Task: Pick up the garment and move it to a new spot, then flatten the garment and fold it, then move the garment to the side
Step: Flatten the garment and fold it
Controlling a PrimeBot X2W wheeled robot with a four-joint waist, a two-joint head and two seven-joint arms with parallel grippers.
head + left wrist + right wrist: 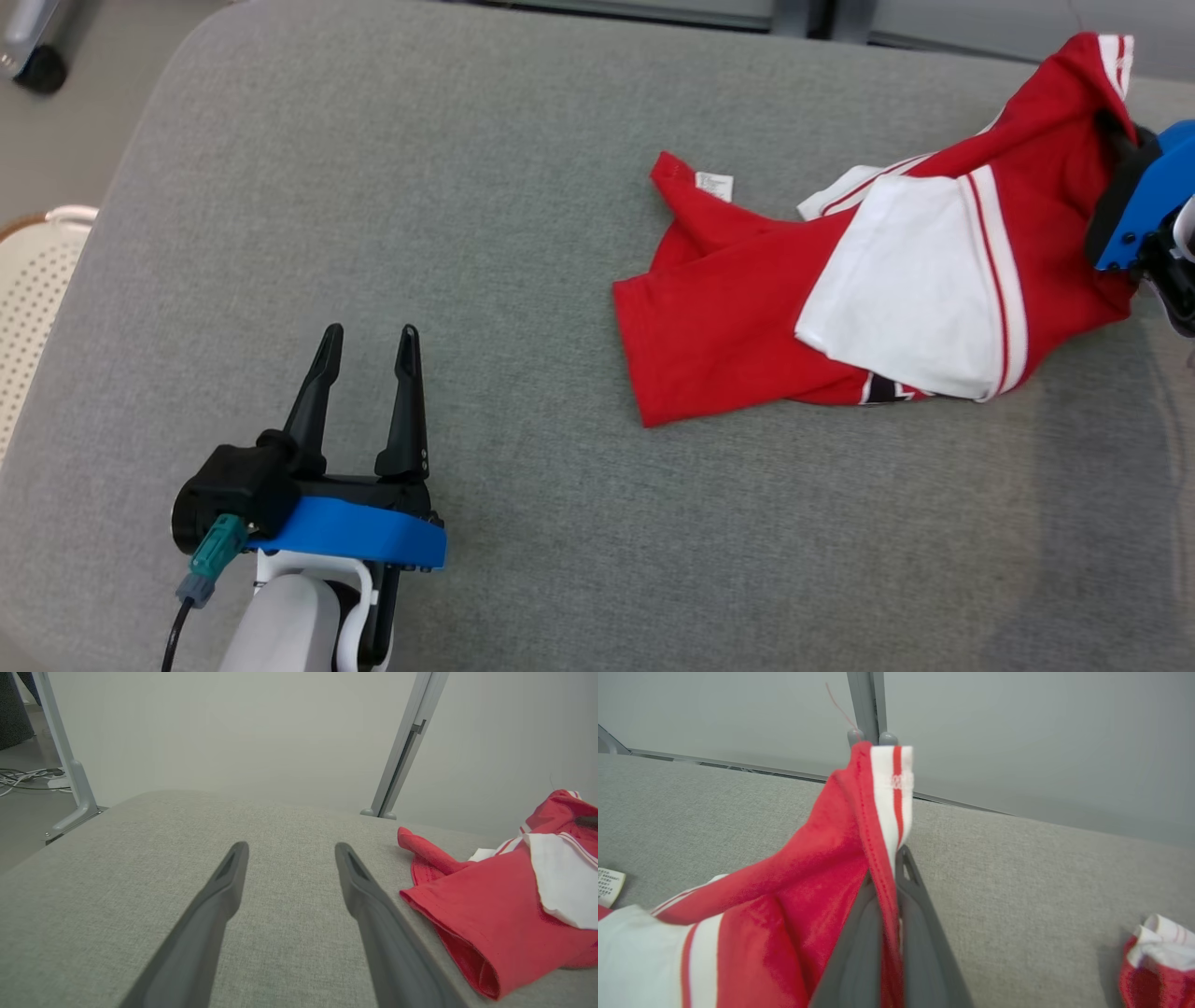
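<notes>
The left gripper (370,334) has two long, black, tapering fingers (403,401) on a black block (233,481), backed by a bright blue band (359,534). A teal plug (217,549) with a black cable (175,639) enters its side. The forearm (285,625) is pale grey. The right gripper (1113,131) has the same blue and black.

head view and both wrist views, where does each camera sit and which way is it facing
Head view: on the robot's head, looking down at the grey padded table and the garment; left hand open at lower left, right hand at right edge.
Left wrist view: on the left wrist, looking low along the table toward a pale wall; its two spread fingers show.
Right wrist view: on the right wrist, looking along fingers shut on the garment's striped edge.
Shared: all three show the garment and table.
</notes>
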